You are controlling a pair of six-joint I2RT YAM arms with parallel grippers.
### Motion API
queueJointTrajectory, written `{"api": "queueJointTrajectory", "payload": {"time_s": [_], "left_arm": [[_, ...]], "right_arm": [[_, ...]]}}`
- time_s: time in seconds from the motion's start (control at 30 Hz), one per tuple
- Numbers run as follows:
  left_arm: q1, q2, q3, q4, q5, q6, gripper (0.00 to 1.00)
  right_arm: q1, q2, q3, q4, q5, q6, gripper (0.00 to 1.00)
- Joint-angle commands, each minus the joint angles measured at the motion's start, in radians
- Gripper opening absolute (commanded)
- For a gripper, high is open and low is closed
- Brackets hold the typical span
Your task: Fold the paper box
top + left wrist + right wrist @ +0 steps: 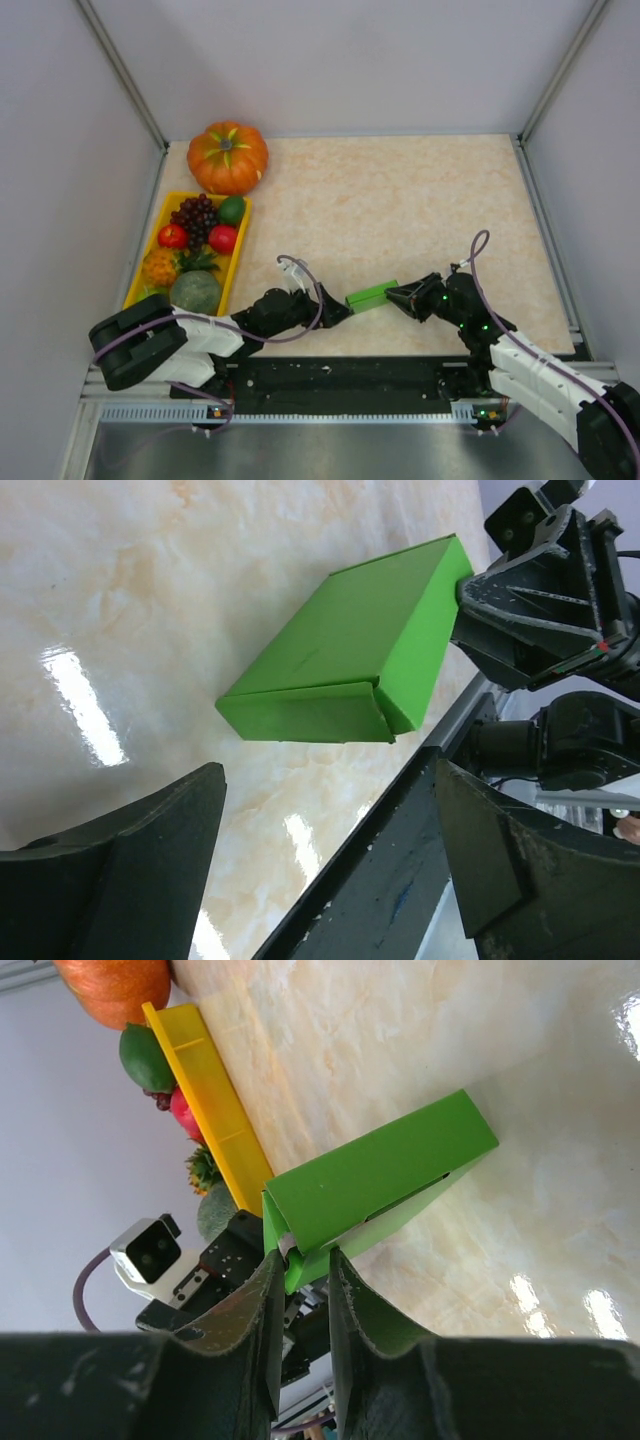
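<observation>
My right tool (302,1270) pinches the three-o'clock end of the paper box (371,297); my left tool (338,310) stands wide open just off its nine-o'clock end.

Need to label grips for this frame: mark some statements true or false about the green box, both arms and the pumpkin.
1. The right gripper pinches a flap of the paper box in its jaws. True.
2. The left gripper has its jaws clamped on the box. False: they stand open, apart from it.
3. The pumpkin sits in the yellow tray. False: it stands on the table beside the tray's far end.
4. The box lies between the two grippers. True.
</observation>
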Motion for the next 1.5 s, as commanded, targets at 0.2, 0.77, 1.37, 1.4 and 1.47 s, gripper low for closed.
{"api": "queueJointTrajectory", "payload": {"time_s": [0.2,0.77,1.37,1.4,1.47], "left_arm": [[0.052,-0.001,-0.005,0.194,0.034,-0.059,0.89],[0.069,0.256,0.010,0.285,0.037,-0.075,0.48],[0.077,0.550,-0.081,0.569,0.103,-0.064,0.12],[0.077,0.454,-0.073,0.429,0.097,-0.044,0.13],[0.072,0.347,-0.044,0.279,0.068,0.023,0.17]], "right_arm": [[-0.017,0.021,-0.009,-0.160,0.091,-0.063,0.20],[-0.019,0.017,-0.029,-0.165,0.101,-0.077,0.20],[-0.019,-0.062,0.048,-0.295,0.162,-0.512,0.24],[-0.017,-0.068,0.048,-0.299,0.159,-0.519,0.26],[-0.019,-0.076,0.033,-0.321,0.162,-0.513,0.27]]}}
